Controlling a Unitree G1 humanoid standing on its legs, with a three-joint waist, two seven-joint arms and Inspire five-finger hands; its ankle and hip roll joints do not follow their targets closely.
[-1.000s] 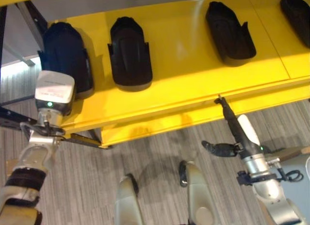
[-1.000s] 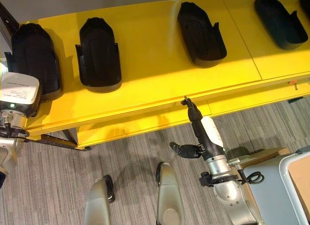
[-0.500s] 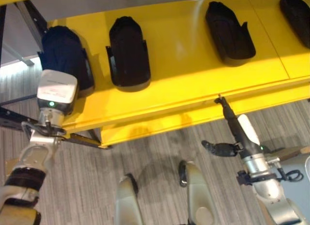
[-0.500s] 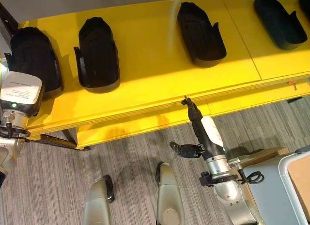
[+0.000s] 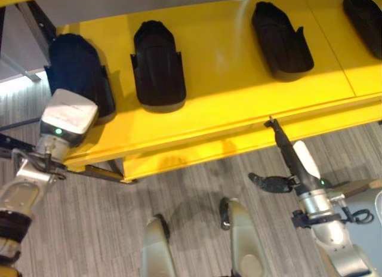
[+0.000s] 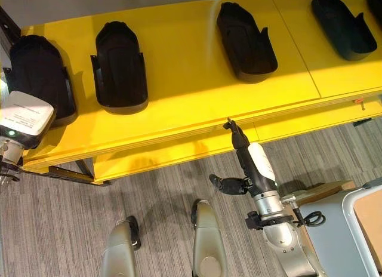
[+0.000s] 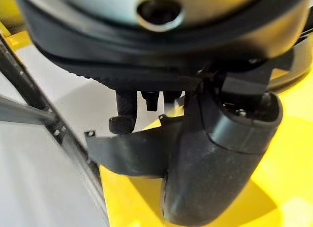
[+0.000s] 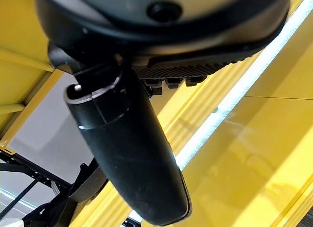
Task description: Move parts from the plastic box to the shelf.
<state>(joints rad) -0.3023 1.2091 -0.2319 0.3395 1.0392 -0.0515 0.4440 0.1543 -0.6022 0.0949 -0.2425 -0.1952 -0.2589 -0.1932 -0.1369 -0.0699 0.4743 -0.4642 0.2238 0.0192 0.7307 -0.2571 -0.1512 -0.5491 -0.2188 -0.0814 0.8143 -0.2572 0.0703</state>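
Left arm close to leftmost part [image 5: 77,71] on shelf [image 5: 239,80], left hand [image 7: 215,178] fingers open, right hand [image 5: 286,160] fingers straight

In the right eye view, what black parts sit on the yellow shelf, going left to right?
Leftmost part → second part → third part → fourth part, all lying on the shelf.

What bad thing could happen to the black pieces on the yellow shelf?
The leftmost black plastic part sits near the yellow shelf's left end, with the left hand close by; a nudge might tip it off. The right hand's straight fingers point at the shelf's front edge and might bump it.
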